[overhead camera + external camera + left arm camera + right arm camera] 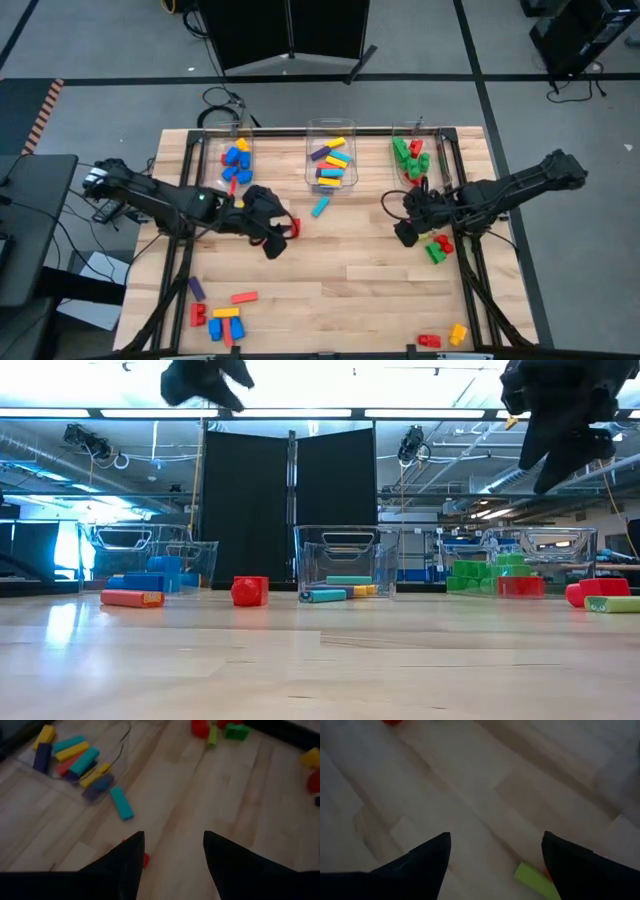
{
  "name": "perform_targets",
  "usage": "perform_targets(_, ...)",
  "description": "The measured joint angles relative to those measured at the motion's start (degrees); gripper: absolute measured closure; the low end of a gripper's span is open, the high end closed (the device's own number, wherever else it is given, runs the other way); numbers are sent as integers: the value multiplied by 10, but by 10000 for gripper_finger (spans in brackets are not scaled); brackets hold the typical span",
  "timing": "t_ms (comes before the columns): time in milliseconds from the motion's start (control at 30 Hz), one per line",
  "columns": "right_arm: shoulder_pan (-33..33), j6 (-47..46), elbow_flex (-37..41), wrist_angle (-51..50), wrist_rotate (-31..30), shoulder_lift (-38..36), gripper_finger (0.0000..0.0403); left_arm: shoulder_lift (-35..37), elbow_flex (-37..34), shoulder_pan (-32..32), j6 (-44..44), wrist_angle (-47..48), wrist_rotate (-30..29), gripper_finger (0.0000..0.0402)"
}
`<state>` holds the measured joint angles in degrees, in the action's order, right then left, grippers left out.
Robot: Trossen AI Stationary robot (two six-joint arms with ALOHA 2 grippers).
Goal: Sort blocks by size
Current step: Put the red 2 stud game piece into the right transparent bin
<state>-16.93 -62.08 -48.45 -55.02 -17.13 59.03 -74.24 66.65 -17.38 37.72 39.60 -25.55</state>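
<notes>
Behind the cyan block (320, 207): three bins (331, 150).

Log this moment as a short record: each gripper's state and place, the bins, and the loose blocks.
left gripper: open, empty, above a red block
right gripper: open, empty, above the table near red and green blocks
bins: left bin mostly blue, middle bin long mixed, right bin green and red
cyan block: loose before the middle bin

The left gripper (172, 857) half hides a red block (145, 859); the low view crops both arms.
</notes>
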Motion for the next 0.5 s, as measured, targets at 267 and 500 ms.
perform_targets(267, -18, -59, -64, -111, 13, 49, 88, 31, -116, 0, -15, -114, 43, 190)
perform_targets(500, -13, -74, -125, -285, 59, 148, 87, 120, -196, -2, -12, -134, 57, 190)
